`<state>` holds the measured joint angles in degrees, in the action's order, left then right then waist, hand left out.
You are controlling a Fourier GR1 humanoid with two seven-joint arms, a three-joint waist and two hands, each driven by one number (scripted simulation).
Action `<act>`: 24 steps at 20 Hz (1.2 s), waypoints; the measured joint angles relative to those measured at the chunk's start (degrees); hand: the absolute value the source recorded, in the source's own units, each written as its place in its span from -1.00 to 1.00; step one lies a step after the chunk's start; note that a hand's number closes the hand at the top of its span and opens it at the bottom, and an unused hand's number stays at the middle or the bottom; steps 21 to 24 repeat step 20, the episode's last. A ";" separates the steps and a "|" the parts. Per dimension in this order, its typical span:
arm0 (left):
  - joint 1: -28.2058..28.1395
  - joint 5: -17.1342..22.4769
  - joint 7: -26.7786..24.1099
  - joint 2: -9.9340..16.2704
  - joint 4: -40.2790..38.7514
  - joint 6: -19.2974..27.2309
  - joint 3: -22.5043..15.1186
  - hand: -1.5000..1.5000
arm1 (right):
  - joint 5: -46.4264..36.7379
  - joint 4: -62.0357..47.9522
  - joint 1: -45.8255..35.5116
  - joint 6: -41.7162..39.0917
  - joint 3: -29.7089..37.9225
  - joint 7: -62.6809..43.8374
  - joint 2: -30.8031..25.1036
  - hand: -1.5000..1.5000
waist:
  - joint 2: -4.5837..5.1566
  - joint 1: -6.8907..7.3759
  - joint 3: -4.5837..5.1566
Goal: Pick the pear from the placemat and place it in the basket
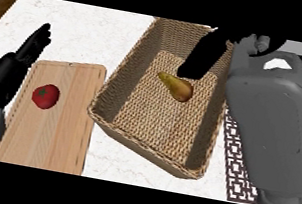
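Observation:
A yellow-brown pear (177, 87) lies on the woven floor of the wicker basket (132, 65), toward its far end. My right hand (205, 55) hangs over the basket just above and behind the pear, fingers straight and pointing down, apart from the fruit and holding nothing. The right forearm (270, 120) covers most of the patterned placemat (237, 162), which shows as a strip to the right of the basket. My left hand (11, 69) rests at the left edge, fingers straight and pointing up.
A wooden cutting board (59, 128) lies left of the basket with a red tomato (46, 95) on it. The white marble counter (85, 26) ends in wood flooring at the far left and right corners.

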<state>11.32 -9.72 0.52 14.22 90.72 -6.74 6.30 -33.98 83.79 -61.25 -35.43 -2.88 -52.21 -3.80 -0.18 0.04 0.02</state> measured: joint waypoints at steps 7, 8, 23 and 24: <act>-0.32 0.11 -1.31 0.37 -1.09 -0.67 0.64 0.00 | 1.30 1.67 -0.18 6.30 4.53 -0.72 2.15 -1.00 | 0.10 0.13 0.00; -0.48 0.00 -1.11 0.24 -0.76 -0.48 0.60 0.00 | 1.40 2.33 -0.25 7.81 6.06 -0.80 2.31 -1.00 | 0.07 0.13 0.00; -0.11 0.04 -1.09 0.47 -0.84 -0.60 1.18 0.00 | -0.39 8.41 3.27 26.04 22.82 0.49 -3.24 -1.00 | 0.12 -0.30 -0.04; -0.11 0.04 -1.09 0.47 -0.84 -0.60 1.18 0.00 | -0.39 8.41 3.27 26.04 22.82 0.49 -3.24 -1.00 | 0.12 -0.30 -0.04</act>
